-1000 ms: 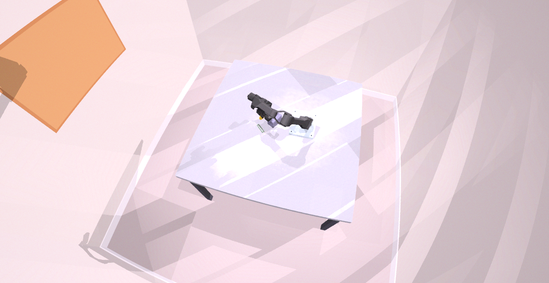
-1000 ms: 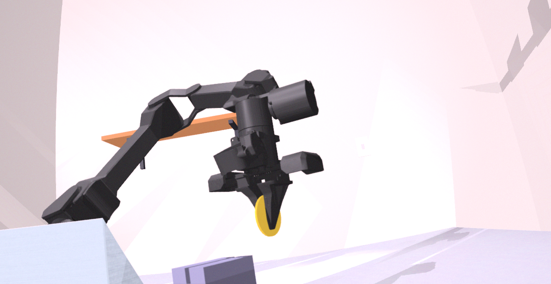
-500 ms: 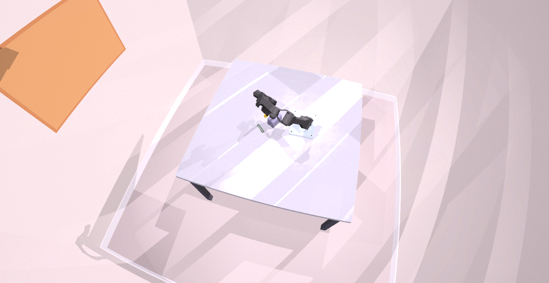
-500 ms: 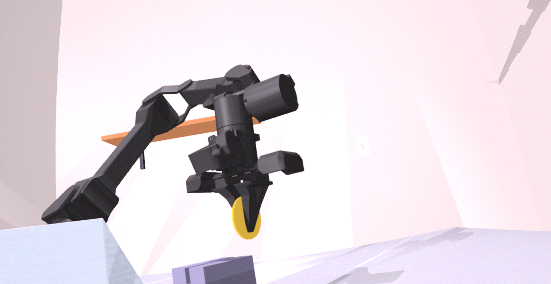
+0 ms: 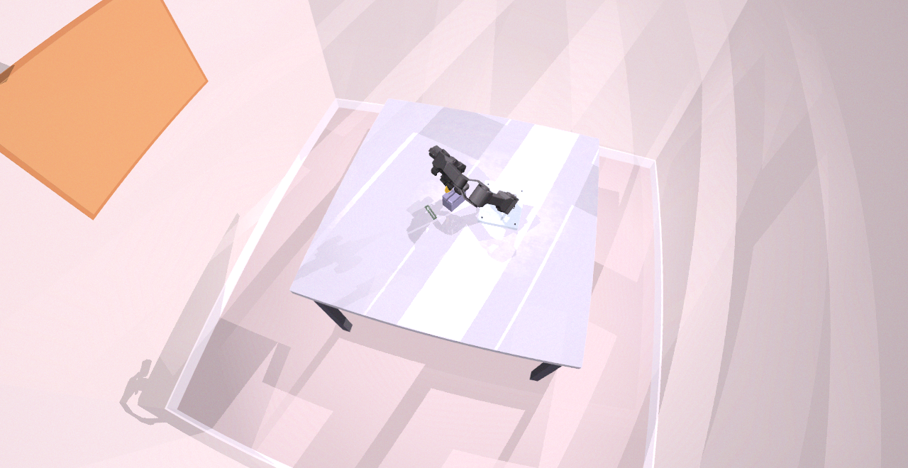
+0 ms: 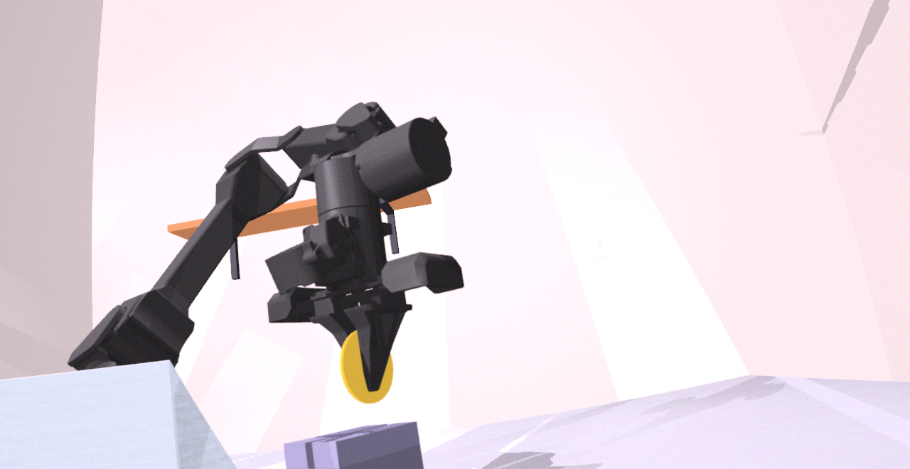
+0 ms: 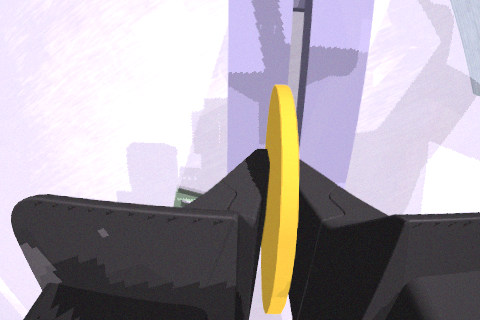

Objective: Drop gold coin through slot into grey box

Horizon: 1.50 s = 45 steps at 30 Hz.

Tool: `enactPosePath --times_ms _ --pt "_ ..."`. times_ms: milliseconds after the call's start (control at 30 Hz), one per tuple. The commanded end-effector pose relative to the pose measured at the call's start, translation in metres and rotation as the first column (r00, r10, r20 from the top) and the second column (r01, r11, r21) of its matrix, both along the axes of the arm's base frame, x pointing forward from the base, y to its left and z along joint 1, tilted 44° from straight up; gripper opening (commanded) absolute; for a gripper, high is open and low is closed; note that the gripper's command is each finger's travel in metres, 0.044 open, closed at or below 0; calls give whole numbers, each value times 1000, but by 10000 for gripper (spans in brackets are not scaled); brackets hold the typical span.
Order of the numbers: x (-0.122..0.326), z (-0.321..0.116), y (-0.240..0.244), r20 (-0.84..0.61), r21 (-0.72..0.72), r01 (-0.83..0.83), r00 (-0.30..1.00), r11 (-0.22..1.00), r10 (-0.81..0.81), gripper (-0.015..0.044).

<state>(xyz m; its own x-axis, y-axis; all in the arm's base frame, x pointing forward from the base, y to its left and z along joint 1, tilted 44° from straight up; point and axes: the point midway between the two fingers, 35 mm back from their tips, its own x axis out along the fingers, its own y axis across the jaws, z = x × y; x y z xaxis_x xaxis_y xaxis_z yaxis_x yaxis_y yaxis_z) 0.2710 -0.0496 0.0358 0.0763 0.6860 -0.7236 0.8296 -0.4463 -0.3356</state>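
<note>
Clearly, the gold coin (image 7: pixel 280 200) is held in the air, on its edge, between the two dark fingers of the gripper (image 6: pixel 372 364). The gripper is clenched on the coin, one finger pressing on each flat face. In the wrist view the coin shows only its thin rim, as a narrow yellow strip that stands upright in the middle of the picture. In the exterior view only a small sliver of the coin (image 6: pixel 356 371) hangs out below the finger tips, and its round face is turned partly toward that camera.

Below the coin stands the grey box (image 6: pixel 356 445), with a gap of air between them; the coin does not touch it. In the wrist view the box (image 7: pixel 260 74) lies straight ahead of the coin, and its dark slot (image 7: pixel 302 54) runs along almost the same line as the coin's rim, only a little to the right of it.

Just beside the left finger a small corner of the dark-green holder (image 7: pixel 187 198) is visible on the table (image 5: pixel 381 262). In the top view the holder (image 5: pixel 429 213) lies near the box (image 5: pixel 452 201), a little apart from it.

The arm (image 6: pixel 210 237) reaches from its pale base block (image 6: pixel 82 415) up and over, and the wrist points down at the box.
</note>
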Motion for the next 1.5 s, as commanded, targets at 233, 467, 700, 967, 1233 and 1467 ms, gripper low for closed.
enactPosePath --times_ms 233,467,700,967,1233,1467 --pt "-16 -6 -3 1 1 -2 1000 1000 2 0" --pt "-13 -5 -3 -2 3 1 1000 1000 -1 0" --pt "-16 -7 -4 3 3 -4 1000 1000 4 0" --pt "-18 -9 -5 8 2 -10 1000 1000 10 0" --pt "-20 -7 -3 7 2 -9 1000 1000 9 0" --pt "-18 -7 -3 5 5 -4 1000 1000 4 0"
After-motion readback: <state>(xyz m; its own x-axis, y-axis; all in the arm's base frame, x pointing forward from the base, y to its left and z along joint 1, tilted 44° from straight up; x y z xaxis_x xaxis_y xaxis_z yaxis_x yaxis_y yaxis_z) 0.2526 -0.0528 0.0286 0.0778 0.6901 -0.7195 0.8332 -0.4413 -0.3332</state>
